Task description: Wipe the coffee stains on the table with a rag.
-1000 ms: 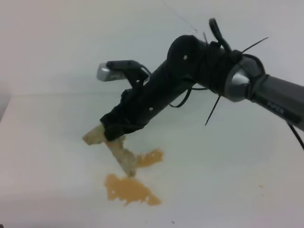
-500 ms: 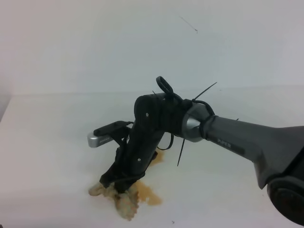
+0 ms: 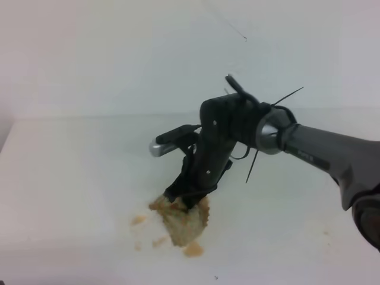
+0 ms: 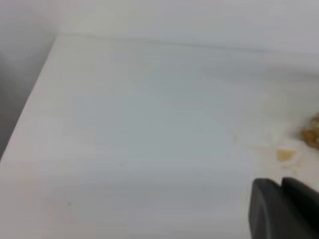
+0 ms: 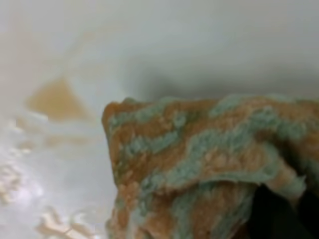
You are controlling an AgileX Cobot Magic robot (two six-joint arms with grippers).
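Exterior high view: the right arm [image 3: 309,151] enters from the right edge and angles down to the lower middle of the frame. Its right gripper [image 3: 185,202] is clenched on the rag [image 3: 183,222], with the cloth bunched up around it. The rag is lumpy, beige, and shows an orange-brown wet patch directly under the gripper.

Coffee stains [image 3: 193,249] are reduced to small separate spots: one tan drop just below the rag, one just left of it, and faint smears between these, all in the lower middle of the frame.

Right wrist view: the rag [image 5: 209,169] fills the right and lower portion of the frame, mottled orange-brown and grey-green, soaked. A tan puddle [image 5: 56,99] lies at left centre, near the cloth edge but apart from it. Glossy wet streaks cover the lower left.

Left wrist view: the left gripper [image 4: 284,209] shows only as a dark tip at the lower right corner, above bare table; whether it is released or clenched cannot be told. A small tan spot [image 4: 285,155] and the rag's edge [image 4: 312,135] sit at the right margin.
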